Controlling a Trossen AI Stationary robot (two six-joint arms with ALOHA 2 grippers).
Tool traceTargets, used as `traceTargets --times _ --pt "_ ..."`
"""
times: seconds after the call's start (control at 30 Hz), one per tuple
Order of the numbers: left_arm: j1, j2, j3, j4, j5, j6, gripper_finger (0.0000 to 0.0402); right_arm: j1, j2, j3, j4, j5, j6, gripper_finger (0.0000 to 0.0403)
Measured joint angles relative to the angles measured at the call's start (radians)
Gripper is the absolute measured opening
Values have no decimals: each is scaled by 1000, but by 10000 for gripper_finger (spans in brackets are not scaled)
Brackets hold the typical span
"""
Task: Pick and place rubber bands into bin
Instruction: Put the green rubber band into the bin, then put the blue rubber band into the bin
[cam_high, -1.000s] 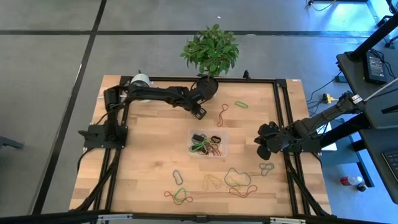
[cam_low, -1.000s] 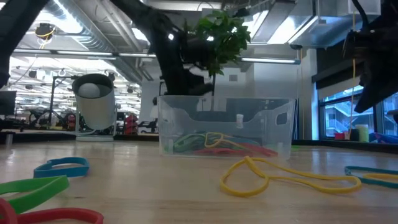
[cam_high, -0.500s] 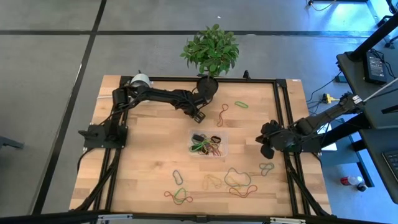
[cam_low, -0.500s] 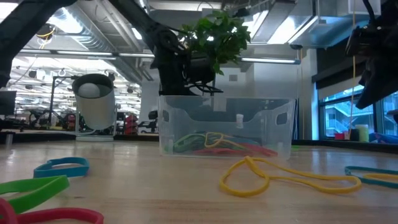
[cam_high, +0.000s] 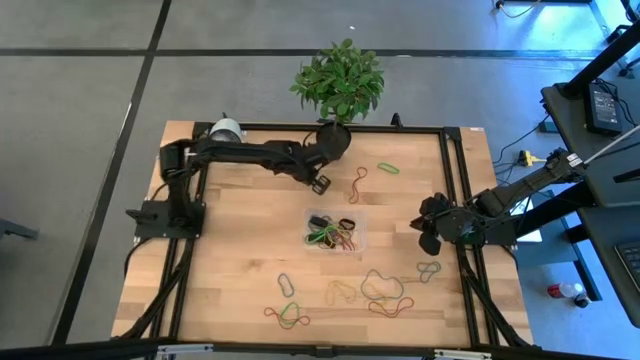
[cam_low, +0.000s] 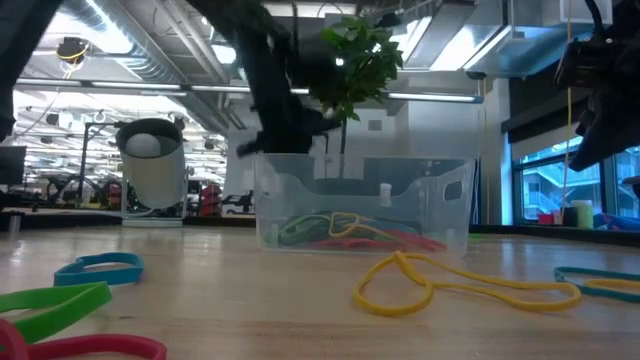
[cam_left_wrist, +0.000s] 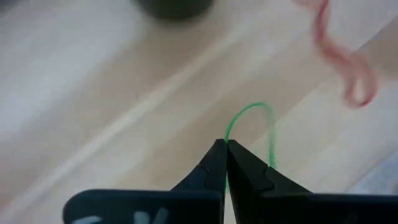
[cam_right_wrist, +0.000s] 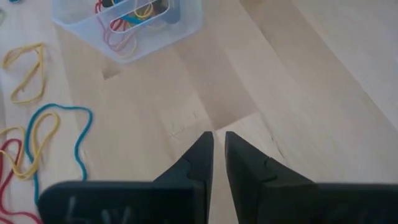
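Note:
The bin (cam_high: 335, 232) is a small clear tray at the table's middle with several coloured rubber bands in it; it also shows in the low view (cam_low: 365, 200). My left gripper (cam_high: 321, 184) is just beyond the bin, near the dark plant pot (cam_high: 334, 138), and is shut on a thin green rubber band (cam_left_wrist: 249, 112). A red band (cam_high: 357, 182) and a green band (cam_high: 387, 168) lie flat on the table to its right. My right gripper (cam_high: 428, 240) waits near the table's right edge, its fingers (cam_right_wrist: 219, 144) almost together and empty. My left gripper pinches the green rubber band between its two fingertips (cam_left_wrist: 225, 147). A small loop of the band (cam_left_wrist: 252, 107) sticks out ahead of the tips and curves back past one finger. Whether the band touches the table, I cannot tell.
Several loose bands lie near the front edge: grey (cam_high: 287, 284), red and green (cam_high: 288, 315), yellow (cam_high: 380, 285), red (cam_high: 392, 308), teal (cam_high: 428, 270). A leafy plant (cam_high: 338, 80) stands at the far edge, a white cylinder (cam_high: 226, 128) at the far left.
My left arm has been moving: its rear links have swung toward the table's left edge, while its gripper has stayed between the plant pot and the bin. It shows blurred in the low view now.

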Motion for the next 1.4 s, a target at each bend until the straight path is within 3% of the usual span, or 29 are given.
traceTargets --times 0.3,0.67,0.93,1.03,1.13,1.4 --pt "-181 -186 1 45 -47 50 2 0 0 0 39 0 -39 45" --pt "-404 -93 26 22 -69 -3 2 0 0 0 57 1 -48 45" --pt "-376 3 25 -64 -97 -159 4 0 0 0 85 1 -53 45" --pt "-350 24 25 -62 -11 -186 15 0 1 0 90 1 -56 45" --pt "-329 40 24 -62 59 -218 39 0 1 0 100 0 -47 45" --pt "-318 24 24 -43 88 -230 119 0 1 0 100 0 -45 45"
